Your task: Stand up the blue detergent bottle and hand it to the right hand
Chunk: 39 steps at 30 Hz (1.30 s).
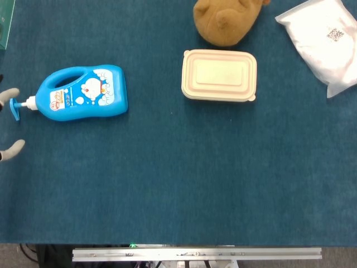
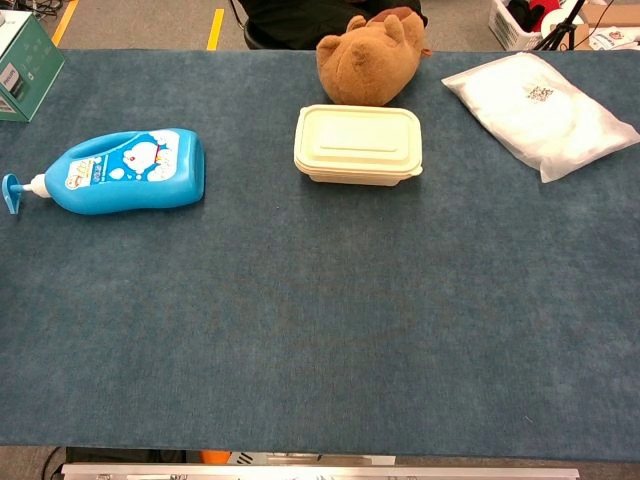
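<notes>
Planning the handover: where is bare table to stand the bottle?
Bare: the wide cloth in front of the blue detergent bottle and cream lidded box. Crowded: the far edge, with plush bear and white bag.

Bright, even light; sharp focus

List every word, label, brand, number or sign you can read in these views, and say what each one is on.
Blue detergent bottle: cartoon character label with small print, too small to read.
White plastic bag: a square code patch, not readable.
Green box at the far left edge: a small dark label, too blurred to read.
Cream lidded container and brown plush toy: no text visible.
</notes>
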### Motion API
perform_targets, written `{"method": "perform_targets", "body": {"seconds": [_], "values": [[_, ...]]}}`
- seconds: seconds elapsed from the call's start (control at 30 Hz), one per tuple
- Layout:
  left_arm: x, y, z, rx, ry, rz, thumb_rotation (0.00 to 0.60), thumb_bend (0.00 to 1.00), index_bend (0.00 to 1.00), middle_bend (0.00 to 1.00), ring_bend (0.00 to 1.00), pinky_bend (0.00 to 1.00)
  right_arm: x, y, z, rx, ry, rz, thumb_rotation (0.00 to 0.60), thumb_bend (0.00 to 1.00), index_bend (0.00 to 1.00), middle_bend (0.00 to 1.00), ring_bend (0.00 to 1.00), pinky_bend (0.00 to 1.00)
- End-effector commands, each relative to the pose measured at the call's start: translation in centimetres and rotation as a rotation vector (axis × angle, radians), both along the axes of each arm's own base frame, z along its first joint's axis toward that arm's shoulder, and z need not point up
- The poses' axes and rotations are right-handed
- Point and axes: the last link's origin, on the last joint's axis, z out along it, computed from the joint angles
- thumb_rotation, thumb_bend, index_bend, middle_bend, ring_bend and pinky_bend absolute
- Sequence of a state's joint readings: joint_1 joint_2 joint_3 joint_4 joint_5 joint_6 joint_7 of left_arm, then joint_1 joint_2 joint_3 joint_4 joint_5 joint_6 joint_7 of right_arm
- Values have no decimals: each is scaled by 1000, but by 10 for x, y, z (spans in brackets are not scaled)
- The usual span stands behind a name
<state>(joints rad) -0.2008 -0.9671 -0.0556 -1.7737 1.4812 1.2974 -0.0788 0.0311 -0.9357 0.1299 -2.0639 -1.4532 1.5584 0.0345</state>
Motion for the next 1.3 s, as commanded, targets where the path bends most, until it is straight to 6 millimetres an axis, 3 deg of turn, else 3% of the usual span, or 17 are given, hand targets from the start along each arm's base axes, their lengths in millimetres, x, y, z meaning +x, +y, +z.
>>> {"method": "perform_targets", "body": {"seconds": [0.03, 0.67, 1.3], "values": [[-2, 17, -6, -35, 39, 9, 600, 205, 204, 35, 19, 140, -1, 1, 0, 0, -1, -4, 600, 115, 59, 209, 107, 261], [-39, 78, -45, -127, 286, 172, 600, 205, 236, 59, 25, 139, -11, 7, 6, -18, -21, -21, 600, 115, 59, 209, 107, 261], [-49, 118, -87, -152, 312, 260, 600, 206, 334, 86, 60, 139, -19, 8, 9, -19, -30, -35, 600, 115, 59, 209, 107, 261]]}}
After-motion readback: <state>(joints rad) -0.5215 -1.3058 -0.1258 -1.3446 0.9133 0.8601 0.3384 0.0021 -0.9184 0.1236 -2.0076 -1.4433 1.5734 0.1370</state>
